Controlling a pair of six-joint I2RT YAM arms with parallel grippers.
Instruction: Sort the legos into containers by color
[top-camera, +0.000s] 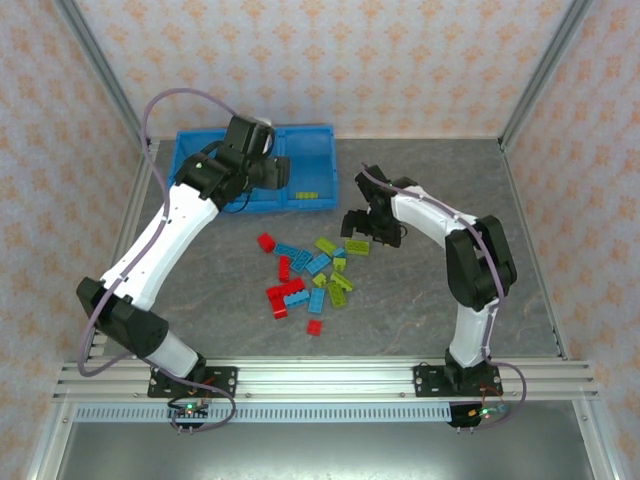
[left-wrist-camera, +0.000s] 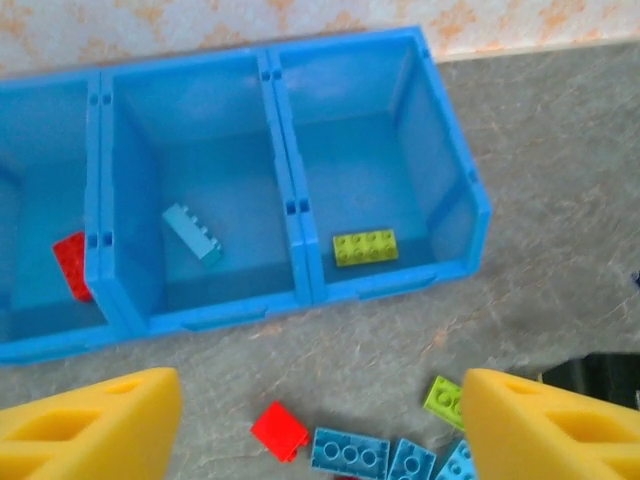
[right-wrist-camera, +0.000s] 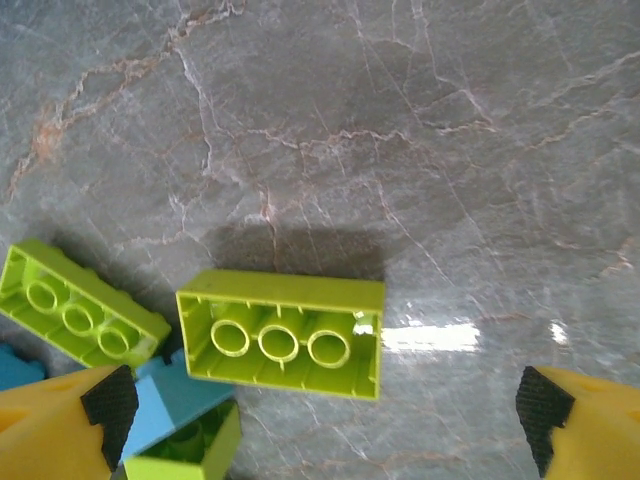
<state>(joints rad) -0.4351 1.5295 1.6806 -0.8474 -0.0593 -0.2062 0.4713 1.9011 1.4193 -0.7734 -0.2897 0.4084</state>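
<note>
Right now the right claw (right-wrist-camera: 325, 405) is hanging wide open over the counter (right-wrist-camera: 420, 150), gripping nothing, with its black pads (right-wrist-camera: 108, 400) standing well apart at either side. Between them, a little toward the left pad, a lime green brick (right-wrist-camera: 285, 345) is lying underside up, showing its three hollow tubes. Just beside its left end a second green brick (right-wrist-camera: 80, 315) is lying the same way. A light blue brick (right-wrist-camera: 180, 395) is crowding its lower left corner, touching or nearly so.

The step in hand looks like picking up that middle green brick. Doing it well probably means sliding the claw left until the brick is sitting midway. It may also mean turning the wrist so the pads are closing across the two long, free sides, since the crowded left end leaves a pad little room.

The left claw (left-wrist-camera: 320, 400) is gaping empty too, hovering near the front of the blue tray (left-wrist-camera: 290, 205). The tray's left compartment is holding a red piece (left-wrist-camera: 70, 265), the middle one a pale blue piece (left-wrist-camera: 193, 233) and the right one a green piece (left-wrist-camera: 365, 247). So the right compartment is where this brick belongs. Most of the pile (top-camera: 305, 275) is waiting on the counter between the arms.
</note>
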